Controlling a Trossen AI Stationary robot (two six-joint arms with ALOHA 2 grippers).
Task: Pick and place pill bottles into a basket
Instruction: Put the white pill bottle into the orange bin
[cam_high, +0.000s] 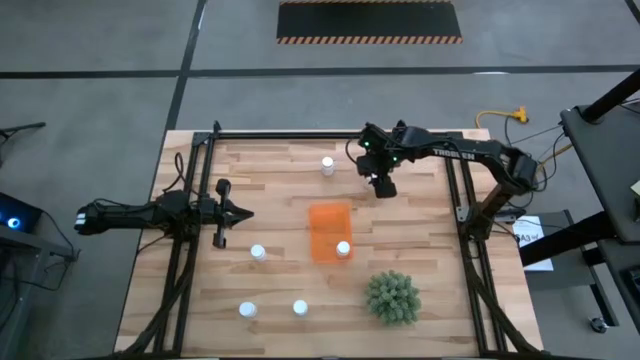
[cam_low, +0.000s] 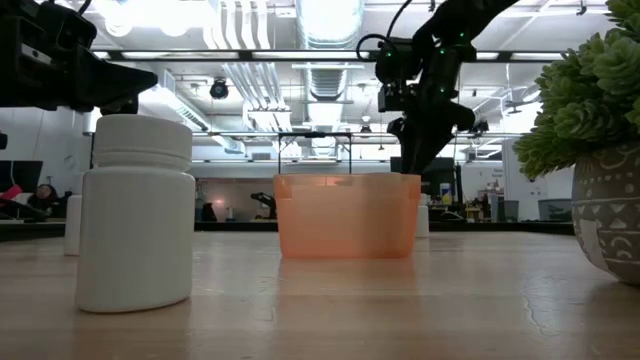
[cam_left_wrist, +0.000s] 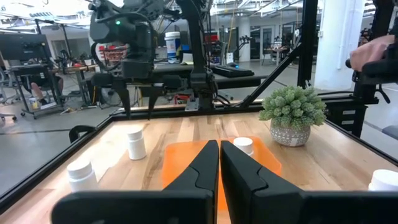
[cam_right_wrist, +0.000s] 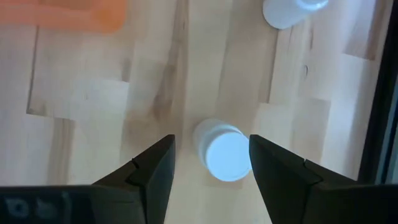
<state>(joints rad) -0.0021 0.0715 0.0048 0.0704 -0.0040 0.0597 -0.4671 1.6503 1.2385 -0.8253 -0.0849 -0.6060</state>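
Right hand (cam_right_wrist: 211, 165) hangs released above a small white capped pill bottle (cam_right_wrist: 224, 155) standing on the pale wooden tabletop (cam_high: 280, 210) beyond the basket; lower it squarely so both fingers straddle the cap before you clench. Your left hand (cam_high: 240, 213), clenched empty, waits at the left side. Inside the bright orange rectangular basket (cam_high: 325, 222), you have one bottle (cam_high: 343, 249) so far.

Jaws shut; basket (cam_left_wrist: 186, 163) ahead.
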